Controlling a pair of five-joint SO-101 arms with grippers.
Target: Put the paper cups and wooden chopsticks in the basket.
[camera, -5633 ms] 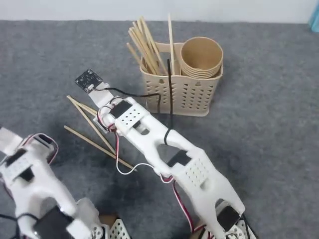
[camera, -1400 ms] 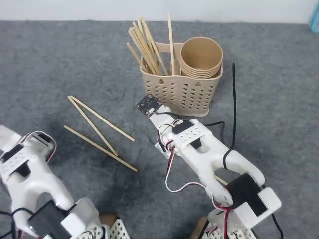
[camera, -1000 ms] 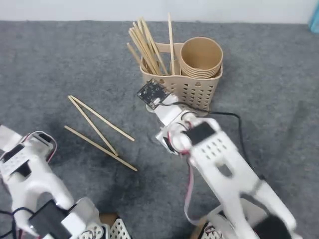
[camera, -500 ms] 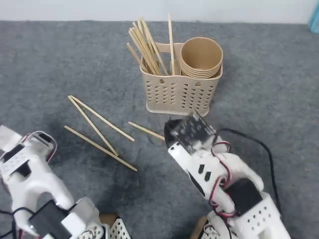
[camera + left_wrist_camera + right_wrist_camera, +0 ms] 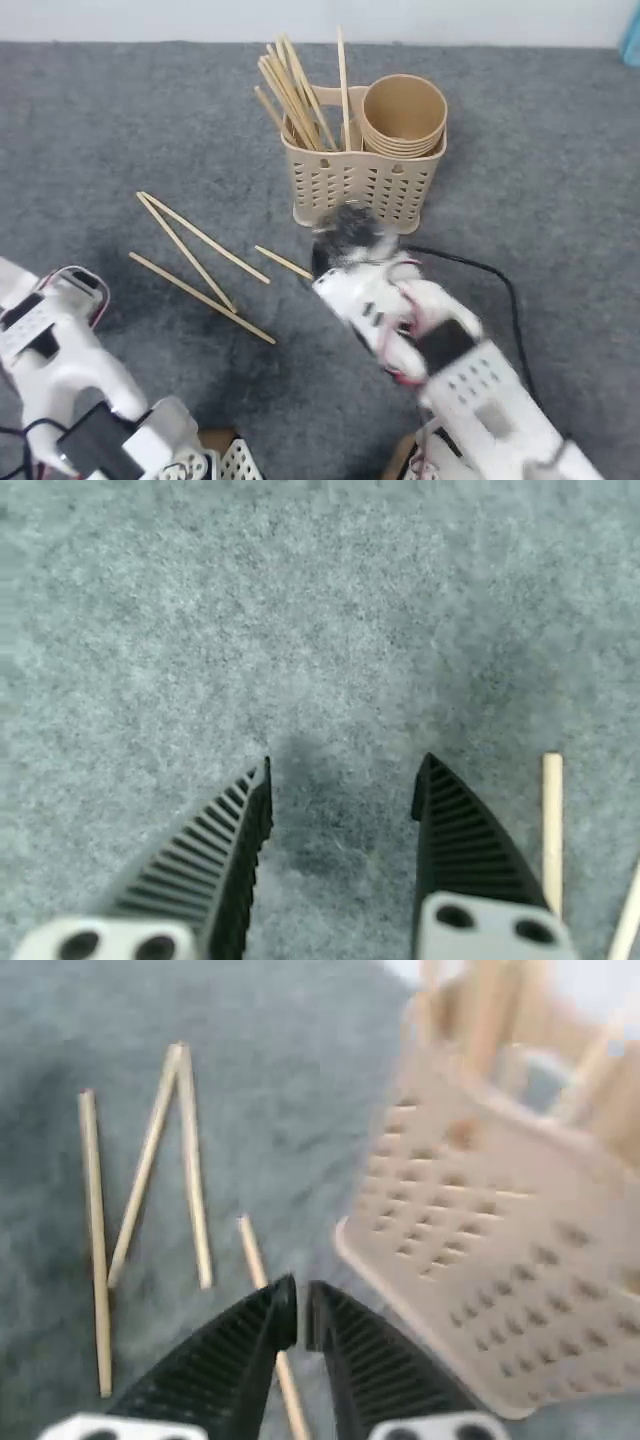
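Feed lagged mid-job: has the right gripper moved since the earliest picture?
Yes. The right gripper left three of the loose chopsticks and swung rightward in the high view toward the basket, now just before its front wall.

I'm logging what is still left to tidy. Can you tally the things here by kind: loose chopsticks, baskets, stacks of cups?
Loose chopsticks: 4
Basket: 1
Stack of paper cups, in the basket: 1
Total: 6
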